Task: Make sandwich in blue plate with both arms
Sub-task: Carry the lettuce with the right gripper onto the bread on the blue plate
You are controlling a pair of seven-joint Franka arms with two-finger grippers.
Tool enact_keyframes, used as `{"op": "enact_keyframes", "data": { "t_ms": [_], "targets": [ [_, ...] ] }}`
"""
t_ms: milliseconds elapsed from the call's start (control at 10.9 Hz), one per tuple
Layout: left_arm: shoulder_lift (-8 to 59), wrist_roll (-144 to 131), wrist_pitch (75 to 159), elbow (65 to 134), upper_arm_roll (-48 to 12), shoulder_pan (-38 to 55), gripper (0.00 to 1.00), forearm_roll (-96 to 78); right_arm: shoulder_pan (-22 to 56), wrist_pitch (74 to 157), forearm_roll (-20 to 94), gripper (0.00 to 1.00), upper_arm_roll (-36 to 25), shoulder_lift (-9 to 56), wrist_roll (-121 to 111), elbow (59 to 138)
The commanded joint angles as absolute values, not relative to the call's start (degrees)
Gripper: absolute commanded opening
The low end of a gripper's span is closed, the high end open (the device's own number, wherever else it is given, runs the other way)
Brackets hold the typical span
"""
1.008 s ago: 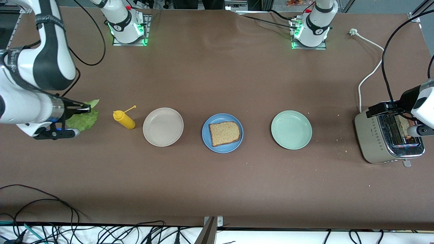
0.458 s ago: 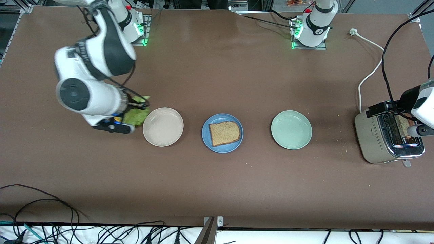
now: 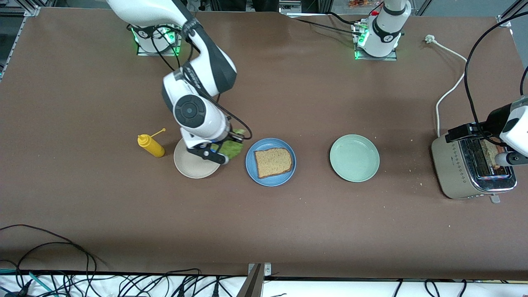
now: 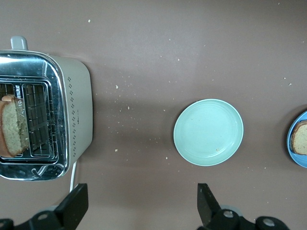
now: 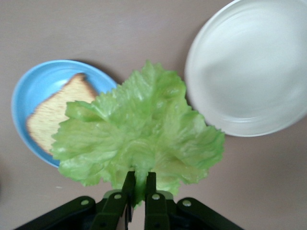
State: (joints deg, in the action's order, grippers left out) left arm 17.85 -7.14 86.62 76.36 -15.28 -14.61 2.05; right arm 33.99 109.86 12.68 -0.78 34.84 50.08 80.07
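The blue plate (image 3: 270, 162) sits mid-table with one brown bread slice (image 3: 273, 162) on it; both also show in the right wrist view, plate (image 5: 33, 91) and slice (image 5: 53, 115). My right gripper (image 3: 231, 145) hangs over the gap between the beige plate (image 3: 194, 167) and the blue plate, shut on the stem of a crinkled green lettuce leaf (image 5: 139, 134). A second bread slice (image 4: 12, 127) stands in the toaster (image 3: 470, 167). My left gripper (image 4: 141, 206) waits open above the table beside the toaster, with nothing between its fingers.
A yellow squeeze bottle (image 3: 151, 145) stands beside the beige plate toward the right arm's end. A pale green plate (image 3: 354, 158) lies between the blue plate and the toaster. The toaster's white cord (image 3: 447, 88) trails toward the left arm's base. Crumbs lie near the toaster.
My right arm has swung with the lettuce from the table's end, past the yellow bottle and over the beige plate, toward the blue plate. The left arm has not moved.
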Motion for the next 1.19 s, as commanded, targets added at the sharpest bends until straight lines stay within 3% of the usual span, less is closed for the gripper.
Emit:
{"op": "enact_keyframes", "data": {
  "t_ms": [0, 275, 642, 733, 825, 1100],
  "targets": [
    [17.5, -6.2, 85.9, 76.2, -15.6, -14.7, 1.00, 3.9, 34.5, 123.9, 21.2, 0.10, -0.1, 40.5, 56.8, 78.0],
    [17.5, -6.2, 85.8, 76.3, -15.5, -15.0, 1.00, 3.8, 34.5, 133.3, 25.9, 0.10, 0.6, 46.7, 58.5, 75.9],
    [17.5, -6.2, 85.9, 76.3, -15.5, -14.9, 1.00, 3.8, 34.9, 138.0, 30.7, 0.12, 3.6, 51.2, 64.2, 72.1],
    [17.5, -6.2, 85.8, 76.3, -15.5, -14.9, 1.00, 3.8, 35.0, 138.2, 30.7, 0.36, 3.9, 51.6, 65.0, 72.2],
    [17.5, -6.2, 85.8, 76.3, -15.5, -14.9, 1.00, 3.8, 35.6, 138.2, 30.6, 0.99, 3.9, 51.8, 65.2, 72.3],
    [17.5, -6.2, 85.9, 76.2, -15.5, -14.9, 1.00, 3.8, 35.6, 136.4, 26.4, 1.00, 3.4, 49.2, 64.5, 72.7]
  ]
}}
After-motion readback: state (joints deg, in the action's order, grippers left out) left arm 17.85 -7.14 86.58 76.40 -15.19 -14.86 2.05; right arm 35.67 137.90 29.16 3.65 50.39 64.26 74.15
